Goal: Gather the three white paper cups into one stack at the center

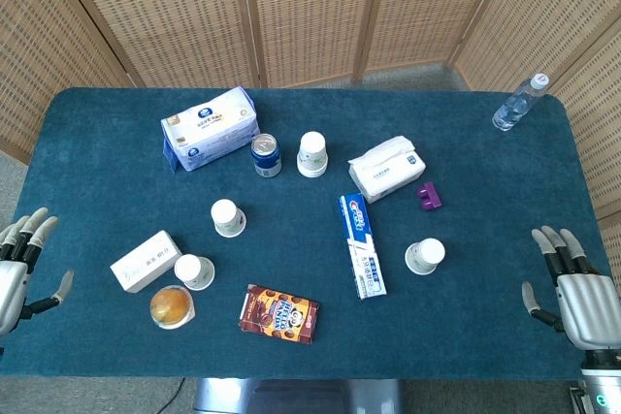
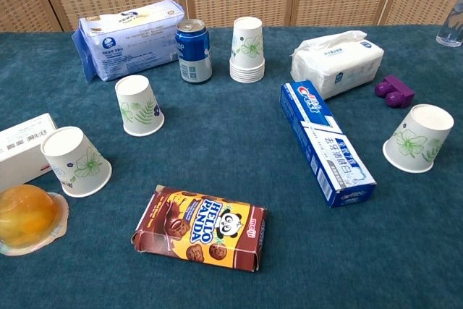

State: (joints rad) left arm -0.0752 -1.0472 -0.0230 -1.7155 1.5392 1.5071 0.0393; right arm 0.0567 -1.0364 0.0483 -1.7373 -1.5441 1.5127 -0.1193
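Three single paper cups [image 2: 139,106] [image 2: 76,162] [image 2: 419,137] stand upside down, plus one stack of cups [image 2: 247,50]. There are two tissue packs [image 2: 129,39] [image 2: 337,62], and one each of: soda can [image 2: 194,51], toothpaste box [image 2: 325,142], cookie box [image 2: 200,228], white box [image 2: 23,148], jelly cup [image 2: 27,218], purple object [image 2: 394,91], water bottle [image 1: 518,103]. Two hands [image 1: 19,261] [image 1: 578,287].

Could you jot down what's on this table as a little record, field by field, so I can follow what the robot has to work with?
loose cups: three upside-down white paper cups, near left, mid left, right
stack: upside-down white paper cups already nested, beside the blue drink can
long item: blue and white toothpaste box
snacks: brown Hello Panda biscuit box, orange jelly cup
tissues: blue-wrapped pack, white pack
left hand: open, holding nothing
right hand: open, holding nothing
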